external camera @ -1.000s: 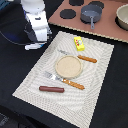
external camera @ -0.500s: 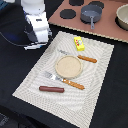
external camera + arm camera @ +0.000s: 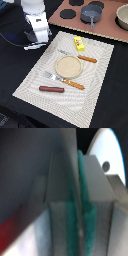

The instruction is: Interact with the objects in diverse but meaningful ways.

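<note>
Claw point(image 3: 80, 223): green rubber pads pressed together, nothing between. Smooth brown sausage stick point(image 3: 52, 89) lies on ribbed woven mat point(image 3: 30, 82), near round tan plate point(image 3: 68, 66). Yellow block point(image 3: 79, 43) at mat's far edge.

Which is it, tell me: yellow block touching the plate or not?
Apart. The exterior view shows placemat and a piece of cutlery between the yellow block and the plate.

arm: white Panda arm point(image 3: 34, 15) stood upright at the exterior view's upper left | gripper point(image 3: 37, 44): pointed down, low | pads point(image 3: 86, 213): green, pressed together, no gap visible
</note>
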### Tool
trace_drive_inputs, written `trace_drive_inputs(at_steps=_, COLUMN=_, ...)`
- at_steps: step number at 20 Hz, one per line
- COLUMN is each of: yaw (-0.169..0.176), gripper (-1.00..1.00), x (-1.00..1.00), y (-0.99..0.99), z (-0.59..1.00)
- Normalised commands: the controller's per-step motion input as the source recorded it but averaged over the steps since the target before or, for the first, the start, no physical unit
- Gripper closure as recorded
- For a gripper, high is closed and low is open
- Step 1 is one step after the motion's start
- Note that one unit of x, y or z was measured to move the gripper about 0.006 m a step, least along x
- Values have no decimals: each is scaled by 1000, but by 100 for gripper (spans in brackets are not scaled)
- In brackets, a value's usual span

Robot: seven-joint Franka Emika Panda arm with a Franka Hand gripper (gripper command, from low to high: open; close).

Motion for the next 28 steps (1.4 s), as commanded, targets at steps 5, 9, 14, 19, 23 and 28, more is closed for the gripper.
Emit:
trace_drive_inputs(at_steps=5, yaw=-17, gripper=100, x=-82, y=17, z=568)
trace_drive_inputs(at_steps=9, yaw=-6, gripper=100, x=14, y=261, z=297)
trace_drive_inputs(at_steps=14, yaw=-29, gripper=100, x=341, y=403, z=353)
trace_drive_inputs(at_steps=19, yaw=-60, gripper=100, x=687, y=423, z=559)
trace_drive_inputs(at_steps=23, yaw=-70, gripper=100, x=701, y=385, z=622)
trace_drive_inputs(at_steps=28, yaw=-81, gripper=100, x=663, y=338, z=631)
